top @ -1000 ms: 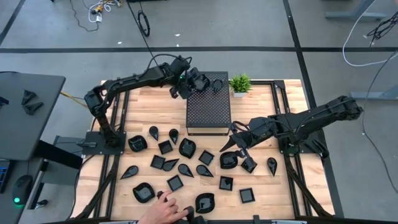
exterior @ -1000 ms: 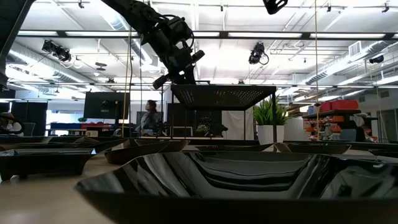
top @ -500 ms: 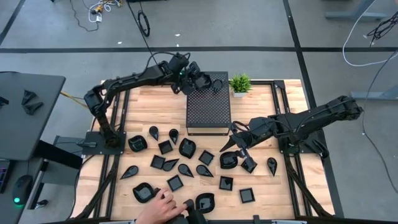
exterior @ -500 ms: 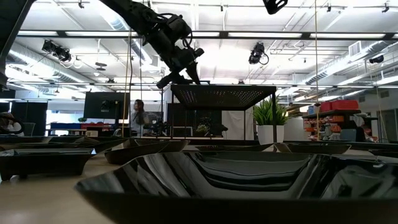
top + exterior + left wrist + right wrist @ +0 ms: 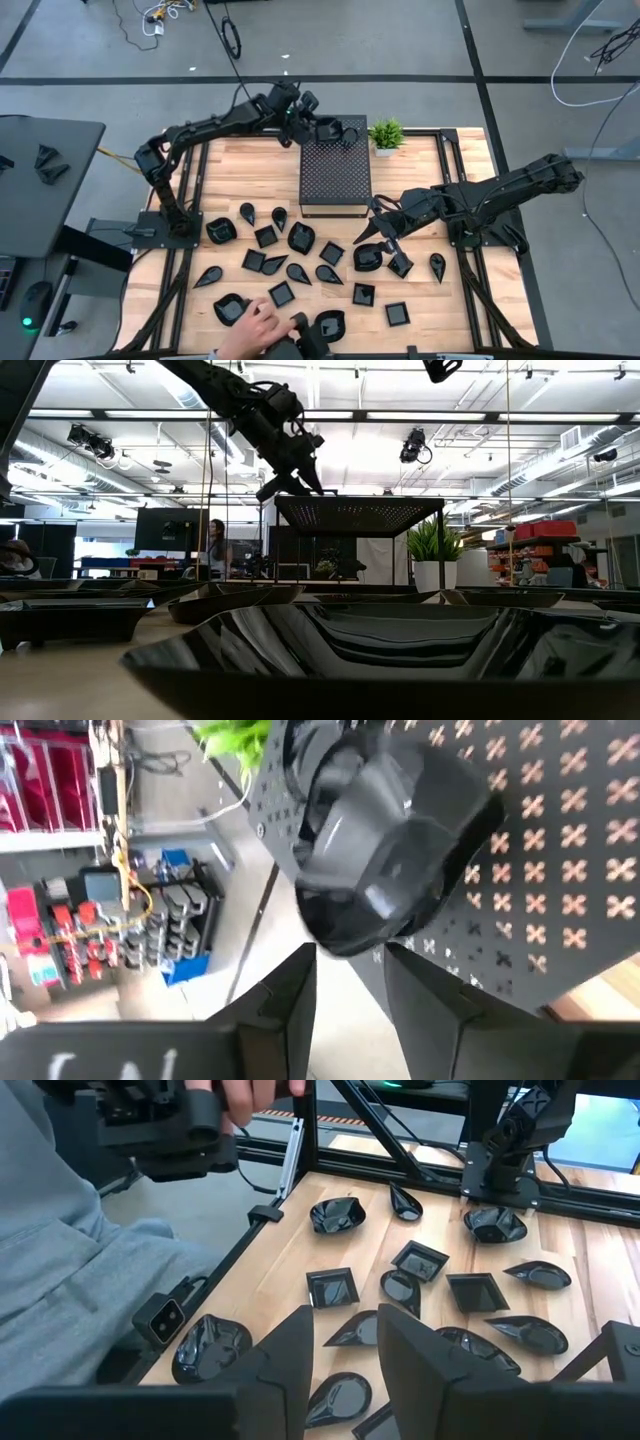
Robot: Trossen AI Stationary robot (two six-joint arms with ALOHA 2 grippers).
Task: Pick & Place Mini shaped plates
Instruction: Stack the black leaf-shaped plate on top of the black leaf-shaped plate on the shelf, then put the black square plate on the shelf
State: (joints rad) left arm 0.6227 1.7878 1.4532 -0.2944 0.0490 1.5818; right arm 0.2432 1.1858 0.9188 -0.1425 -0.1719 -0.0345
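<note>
My left gripper (image 5: 318, 127) hung over the far corner of the perforated box (image 5: 335, 170), a black metal case punched all over with small crosses. Its fingers (image 5: 285, 995) stood apart, and a glossy rounded dish (image 5: 395, 860) sat just ahead of them against the box's patterned top; I could not tell whether they touched it. My right gripper (image 5: 382, 233) waited high over the pale wooden table (image 5: 440, 300), fingers parted around nothing. The mini shaped plates (image 5: 300, 238) lay scattered on the near half of the planks: shiny black, some square, some teardrop, some rounded bowls, roughly twenty by my count. One green potted plant (image 5: 386, 134) stood beside the box. A person's hand (image 5: 262, 328) rested at the near edge among the dishes.
</note>
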